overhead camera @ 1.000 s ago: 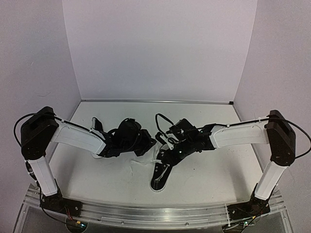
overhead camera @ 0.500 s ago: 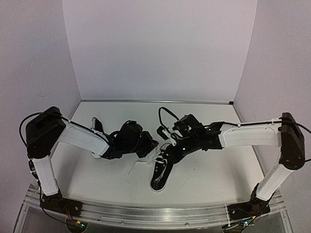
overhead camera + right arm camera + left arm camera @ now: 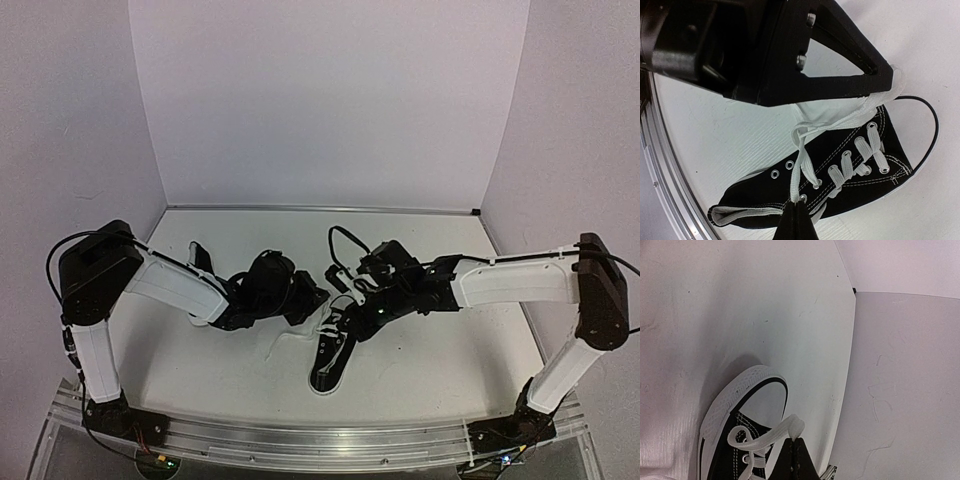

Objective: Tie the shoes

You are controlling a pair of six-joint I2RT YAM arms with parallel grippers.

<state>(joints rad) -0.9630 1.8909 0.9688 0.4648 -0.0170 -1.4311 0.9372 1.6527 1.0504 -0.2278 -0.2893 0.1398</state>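
One of the shoes (image 3: 328, 368), a black sneaker with white laces, lies near the table's middle front. In the left wrist view its white toe cap (image 3: 737, 396) shows, and my left gripper (image 3: 794, 442) is shut on a loop of white lace (image 3: 767, 436). In the right wrist view the shoe (image 3: 755, 195) sits upright on its sole. My right gripper (image 3: 796, 209) is shut on a lace strand (image 3: 800, 165) over the eyelets. From above, the left gripper (image 3: 320, 297) and right gripper (image 3: 345, 318) meet just above the shoe. The other shoe (image 3: 197, 255) shows partly behind the left arm.
A black cable (image 3: 338, 240) loops up from the right wrist. White walls close the table at the back (image 3: 320, 100) and at both sides. An aluminium rail (image 3: 320, 440) runs along the near edge.
The right jaws have closed on the lace. Both arms have shifted a little: the left gripper has moved right and the right forearm has swung.
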